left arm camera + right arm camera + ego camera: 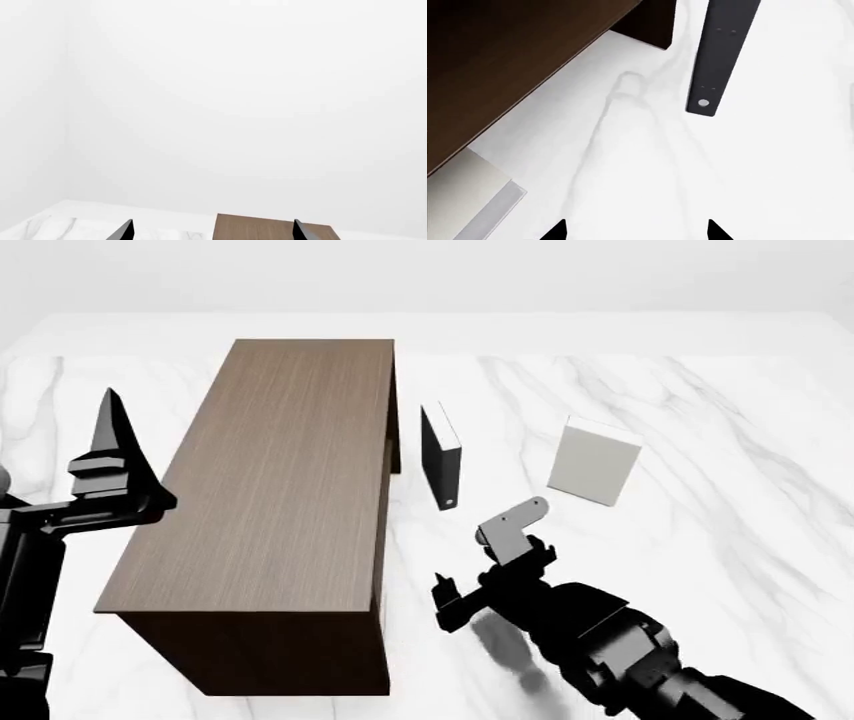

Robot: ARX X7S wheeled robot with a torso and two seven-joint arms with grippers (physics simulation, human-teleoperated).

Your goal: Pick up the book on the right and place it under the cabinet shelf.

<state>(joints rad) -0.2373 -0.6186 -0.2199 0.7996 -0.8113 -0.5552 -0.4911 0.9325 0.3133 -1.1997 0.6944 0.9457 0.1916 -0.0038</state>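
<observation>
The dark brown cabinet shelf [274,490] stands left of centre; it also shows in the left wrist view [257,229] and the right wrist view [507,60]. In the right wrist view a thin off-white book [474,197] lies flat on the table, partly under the cabinet's edge. The cabinet top hides it in the head view. My right gripper [487,565] [635,230] is open and empty, low over the table, just right of the cabinet's near end. My left gripper [112,415] [213,230] is open and empty, raised left of the cabinet.
A black-covered book [441,455] [720,55] stands upright just right of the cabinet's far half. A pale, beige-tinted grey book [594,462] stands further right. The white marble table [694,540] reaches to a white wall behind.
</observation>
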